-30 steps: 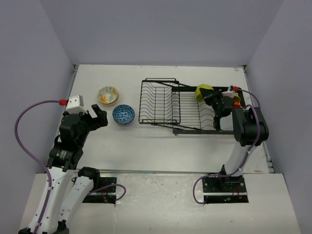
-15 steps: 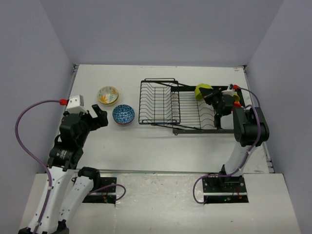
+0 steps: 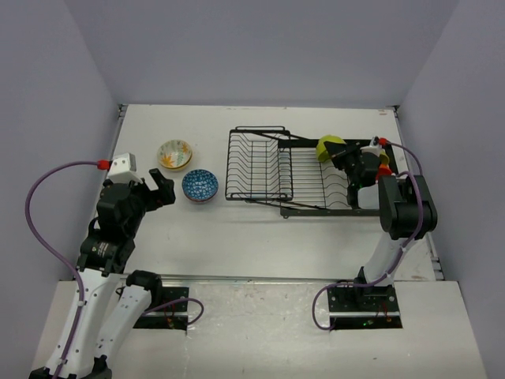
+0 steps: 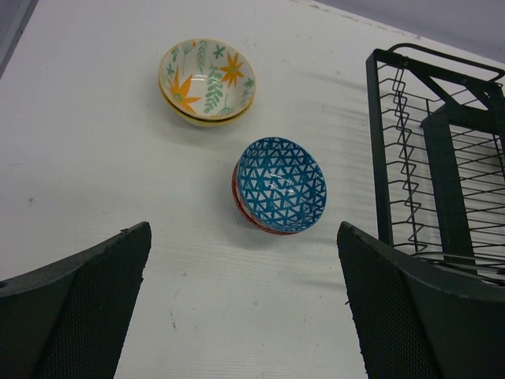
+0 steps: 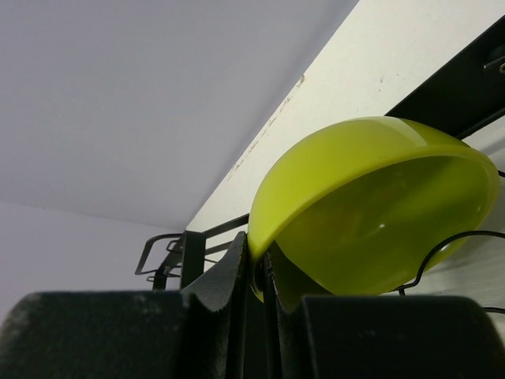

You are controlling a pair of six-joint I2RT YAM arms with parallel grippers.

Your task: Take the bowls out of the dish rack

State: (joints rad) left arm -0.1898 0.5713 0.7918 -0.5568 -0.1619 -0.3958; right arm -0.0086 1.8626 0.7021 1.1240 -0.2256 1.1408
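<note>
**R gripper (image 5: 256, 276) shifted a touch, lime green bowl (image 5: 371, 213) w/ it**

L gripper (image 3: 162, 189) gapes wide, empty. Blue-patterned bowl (image 4: 280, 185) & floral bowl (image 4: 207, 81) sit on bench (image 4: 95, 158) just ahead of it. R gripper is pinched tight on lime bowl's rim, bowl tilted among dish rack (image 3: 260, 166) wires beyond its fingers. Prob. light, rigid, glaze-slick, chippable; rim hold OK, keep it deep.

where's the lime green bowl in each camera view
Top external: the plain lime green round bowl stands at the far edge of the black wire dish rack, right half, its rim in the right pincer.
Left wrist: not in it.
Right wrist: centre right, large, rim pinched at lower left.
Shared landmark: the dish rack, at the right edge of the left wrist view and behind the bowl in the right wrist view.
</note>
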